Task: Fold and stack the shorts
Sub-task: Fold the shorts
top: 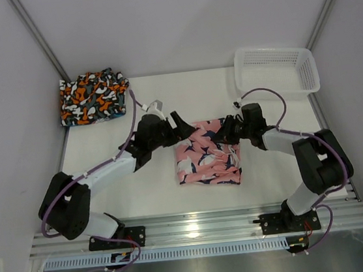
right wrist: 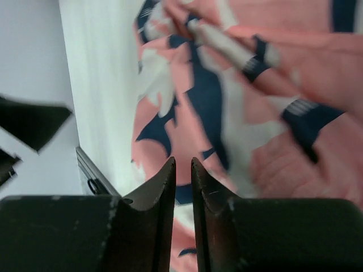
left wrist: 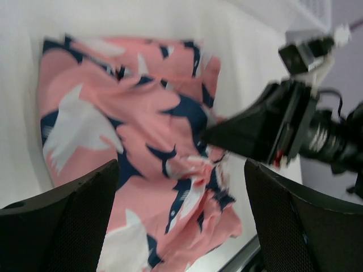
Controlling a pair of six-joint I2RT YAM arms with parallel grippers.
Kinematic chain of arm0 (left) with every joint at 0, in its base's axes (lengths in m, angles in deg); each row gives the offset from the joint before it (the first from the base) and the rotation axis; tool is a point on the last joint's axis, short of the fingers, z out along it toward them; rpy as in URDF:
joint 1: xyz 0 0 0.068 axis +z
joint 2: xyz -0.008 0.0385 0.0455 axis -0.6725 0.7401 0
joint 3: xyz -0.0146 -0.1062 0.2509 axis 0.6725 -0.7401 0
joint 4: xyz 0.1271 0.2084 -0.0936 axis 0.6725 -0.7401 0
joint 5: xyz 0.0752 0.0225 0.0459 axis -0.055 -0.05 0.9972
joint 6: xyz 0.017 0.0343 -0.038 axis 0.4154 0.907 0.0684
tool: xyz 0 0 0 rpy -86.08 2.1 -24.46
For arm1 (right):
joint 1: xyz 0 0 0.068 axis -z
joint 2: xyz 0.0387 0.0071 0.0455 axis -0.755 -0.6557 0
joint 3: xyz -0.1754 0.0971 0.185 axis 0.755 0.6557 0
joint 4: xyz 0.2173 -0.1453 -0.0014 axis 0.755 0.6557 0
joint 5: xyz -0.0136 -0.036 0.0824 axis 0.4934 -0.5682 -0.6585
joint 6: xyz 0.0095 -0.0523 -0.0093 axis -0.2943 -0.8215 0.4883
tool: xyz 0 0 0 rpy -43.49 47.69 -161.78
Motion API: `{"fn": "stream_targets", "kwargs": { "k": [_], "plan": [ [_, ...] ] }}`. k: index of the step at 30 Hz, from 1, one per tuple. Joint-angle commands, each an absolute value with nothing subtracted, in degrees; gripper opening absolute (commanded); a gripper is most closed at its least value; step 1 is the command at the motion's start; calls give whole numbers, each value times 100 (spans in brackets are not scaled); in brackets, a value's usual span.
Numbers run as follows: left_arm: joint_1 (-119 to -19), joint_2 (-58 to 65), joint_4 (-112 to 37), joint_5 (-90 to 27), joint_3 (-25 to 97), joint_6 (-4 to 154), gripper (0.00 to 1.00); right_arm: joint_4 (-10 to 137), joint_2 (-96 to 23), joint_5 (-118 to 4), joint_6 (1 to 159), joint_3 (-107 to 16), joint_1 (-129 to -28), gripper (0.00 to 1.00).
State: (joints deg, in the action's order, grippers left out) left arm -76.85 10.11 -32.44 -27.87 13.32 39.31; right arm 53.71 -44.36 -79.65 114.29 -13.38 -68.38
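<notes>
a pair of soft pink, navy and white patch-print fabric shorts [top: 204, 154] was spread near the middle of the white counter [top: 140, 180]. the pair was laid flat but rumpled, and a ridge of cloth was raised on the side nearest the right arm.

the left pincer [left wrist: 181, 167] was held wide open at the far left edge of these shorts. its two black fingers [left wrist: 62, 221] were parted well to either side, and nothing was gripped between them.

the right pincer [right wrist: 182, 161] was set at the far right edge of the same shorts, pointed at the cloth. its fingers [right wrist: 156, 198] were drawn almost together, with only a narrow slit left between them. no fabric was seen caught in that slit. whether the tip was touching the cloth could not be told.

a second pair, orange, black and white camouflage-print fabric shorts [top: 93, 97], was laid folded in a neat block at the far left corner of the counter, well apart from the pink pair. a white plastic mesh basket [top: 309, 72] was placed at the far right corner, beyond the right arm.
</notes>
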Motion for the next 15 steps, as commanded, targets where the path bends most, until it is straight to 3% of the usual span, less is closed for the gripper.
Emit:
{"fn": "stream_targets", "kwargs": {
  "k": [1, 9, 15],
  "plan": [
    [-7952, 847, -2735, -2984, 766, 4061, 92, 4534, -5146, -8277, 11701, -1415, -6573, 20],
    [-8725, 1155, -1768, -3037, 219, 4227, 91, 3671, -6360, -8189, 12598, -1222, -6291, 20],
    [-8998, 1321, -1644, -3107, 35, 4430, 91, 3943, -6238, -7987, 12432, -1257, -6344, 22]
  ]
}}
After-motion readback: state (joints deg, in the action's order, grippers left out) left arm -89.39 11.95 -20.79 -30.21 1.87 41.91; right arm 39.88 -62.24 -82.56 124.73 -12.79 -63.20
